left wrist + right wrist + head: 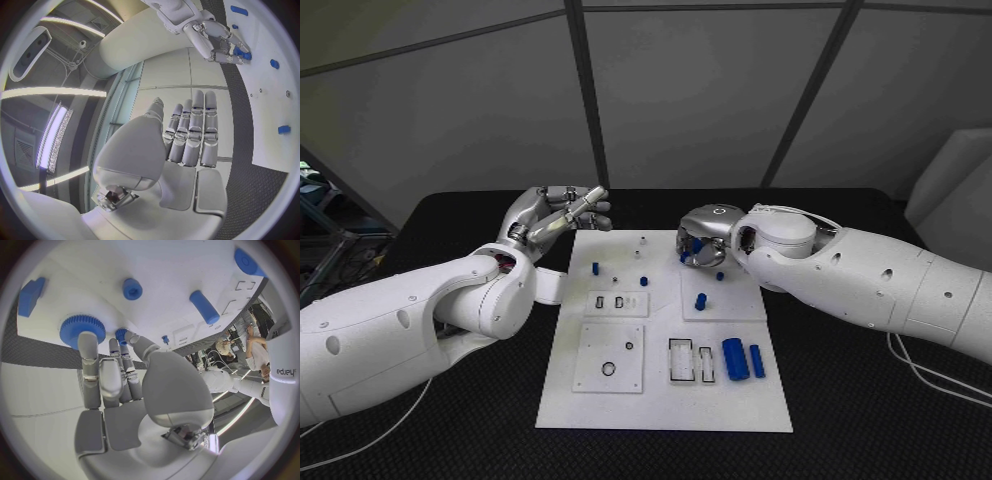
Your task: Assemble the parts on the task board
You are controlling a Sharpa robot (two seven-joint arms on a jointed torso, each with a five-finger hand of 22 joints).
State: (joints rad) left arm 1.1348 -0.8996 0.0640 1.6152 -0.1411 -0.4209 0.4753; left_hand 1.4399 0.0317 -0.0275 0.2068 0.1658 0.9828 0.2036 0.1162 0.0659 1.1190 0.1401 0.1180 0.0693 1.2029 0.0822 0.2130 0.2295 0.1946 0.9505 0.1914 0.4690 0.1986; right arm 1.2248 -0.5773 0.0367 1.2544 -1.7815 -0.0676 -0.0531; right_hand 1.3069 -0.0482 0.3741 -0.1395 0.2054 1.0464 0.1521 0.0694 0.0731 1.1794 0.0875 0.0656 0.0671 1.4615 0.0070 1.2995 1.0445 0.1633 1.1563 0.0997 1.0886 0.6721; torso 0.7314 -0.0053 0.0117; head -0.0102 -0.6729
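While right hand works at far edge: left hand idle, apart.
Task board (668, 400): white plate, mid-table, long axis running away from the robot.
Right hand (704, 240): over board's far right part; fingers (89, 347) down on a blue ribbed gear (81, 327), touching it; firm grip not confirmable.
Left hand (557, 215): beside board's far left corner, raised off table; fingers straight, side by side, holding nothing.
Blue cylinders (744, 360): two, lying near right edge, long axes along the board's length.
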